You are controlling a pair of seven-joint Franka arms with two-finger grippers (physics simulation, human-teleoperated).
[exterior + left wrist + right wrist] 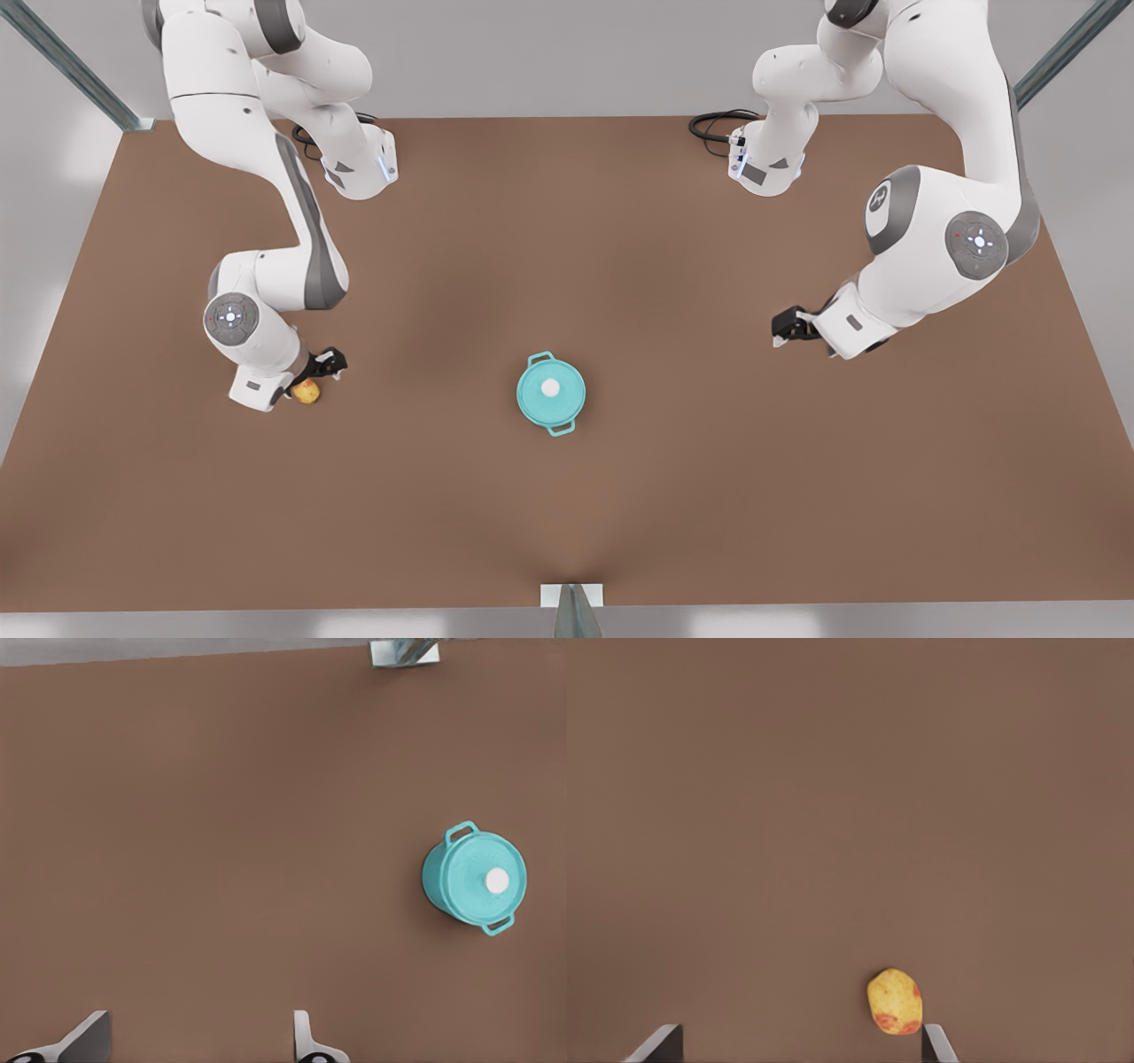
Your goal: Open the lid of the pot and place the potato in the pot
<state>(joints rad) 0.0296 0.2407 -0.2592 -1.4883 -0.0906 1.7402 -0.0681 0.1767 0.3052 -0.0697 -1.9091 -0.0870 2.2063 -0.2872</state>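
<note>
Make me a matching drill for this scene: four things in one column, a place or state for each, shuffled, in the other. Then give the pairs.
Things:
1. pot lid
2. potato
3. right gripper
4. left gripper

Places or states:
A. open, well off to the front view's right of the pot, nothing between its jaws
B. closed on the pot, white knob up
C. lying on the brown table at the front view's left
D. open, high over the potato

Pairs: 1-B, 2-C, 3-D, 4-A
</note>
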